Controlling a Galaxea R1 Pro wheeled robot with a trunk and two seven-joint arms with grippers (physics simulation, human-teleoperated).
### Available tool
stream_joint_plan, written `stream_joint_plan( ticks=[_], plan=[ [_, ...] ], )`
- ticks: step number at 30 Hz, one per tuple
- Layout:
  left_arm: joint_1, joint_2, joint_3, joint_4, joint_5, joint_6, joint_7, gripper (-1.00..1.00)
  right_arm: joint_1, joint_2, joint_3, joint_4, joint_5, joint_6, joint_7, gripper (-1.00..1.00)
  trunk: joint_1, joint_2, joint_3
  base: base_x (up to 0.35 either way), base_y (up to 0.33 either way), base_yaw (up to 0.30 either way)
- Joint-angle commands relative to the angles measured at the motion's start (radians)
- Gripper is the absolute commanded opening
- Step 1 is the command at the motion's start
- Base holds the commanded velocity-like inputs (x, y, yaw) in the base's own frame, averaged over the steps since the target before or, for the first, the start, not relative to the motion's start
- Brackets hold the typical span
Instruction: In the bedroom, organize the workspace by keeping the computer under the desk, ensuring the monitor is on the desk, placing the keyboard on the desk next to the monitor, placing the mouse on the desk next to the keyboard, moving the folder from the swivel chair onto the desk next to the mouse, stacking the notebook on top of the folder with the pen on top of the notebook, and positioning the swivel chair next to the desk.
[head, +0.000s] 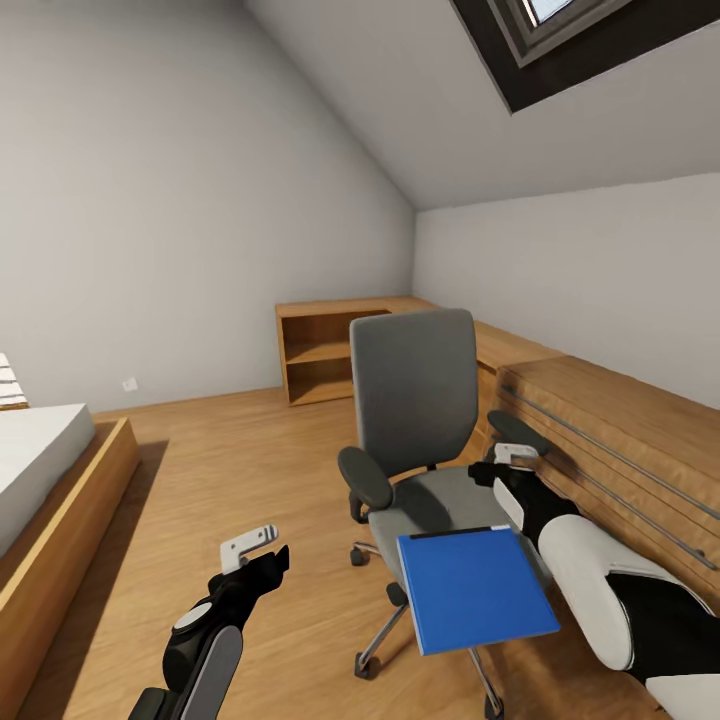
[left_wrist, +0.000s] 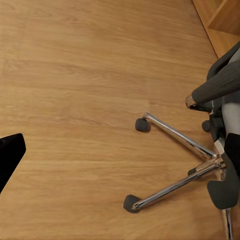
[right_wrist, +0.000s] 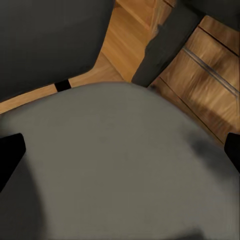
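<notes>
We faced the swivel chair (head: 415, 400) in the bedroom, its grey back upright near the middle of the head view and its seat toward five o'clock of it. The folder (head: 475, 588), bright blue and flat, lay on the front part of the seat, its near edge jutting out past the seat's front rim over the chrome base (head: 385, 640). We saw no notebook or pen on it that we could make out.

Our right gripper (head: 508, 462) hung over the seat at about three o'clock of the chair's post, just behind the folder and close to the right armrest (head: 516, 430). In the right wrist view the seat (right_wrist: 120, 160) lay right below, with a dark fingertip (right_wrist: 10, 155) at each side edge of the picture, well apart: the jaws stood spread, holding nothing.

Our left gripper (head: 258, 553) hovered above the wood floor (head: 230, 470) at about eight o'clock of the chair, apart from it. The left wrist view looked down on the floor and the chair's chrome legs and casters (left_wrist: 142, 124); a dark fingertip (left_wrist: 10, 152) showed at each side edge there, well apart, so those jaws stood open.

The low wooden shelving (head: 325, 350) stood at twelve o'clock beyond the chair, a wooden cabinet (head: 620, 440) at three o'clock, and the bed (head: 50, 490) at nine o'clock.
</notes>
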Motion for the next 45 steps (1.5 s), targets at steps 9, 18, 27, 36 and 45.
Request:
stream_joint_plan(
  ticks=[9,18,27,36,45],
  plan=[
    [-0.001,0.002,0.0,0.0,0.009,0.002,0.01,1.0,0.141,0.0,-0.005,-0.328,-0.039,0.168,0.0,1.0,0.0,0.0,-0.001,0.0,0.0,0.0],
    [-0.001,0.001,-0.001,-0.001,0.009,0.002,0.01,1.0,0.464,0.008,-0.005,-0.973,-0.184,0.439,-0.006,1.0,0.0,0.0,-0.001,0.0,0.0,0.0],
    [-0.001,0.002,-0.001,0.0,0.01,0.002,0.007,1.0,0.538,0.03,-0.02,-1.137,-0.273,0.528,-0.009,1.0,0.0,0.0,-0.001,0.0,0.0,0.0],
    [-0.001,0.001,-0.002,-0.001,0.01,0.002,0.004,1.0,0.544,0.033,-0.045,-1.165,-0.388,0.559,-0.009,1.0,0.0,0.0,-0.001,-0.053,0.134,-0.019],
    [-0.001,0.0,-0.002,-0.001,0.009,0.002,0.004,1.0,0.544,0.03,-0.061,-1.167,-0.416,0.569,-0.007,1.0,0.0,0.0,-0.001,-0.15,0.293,-0.118]
  ],
)
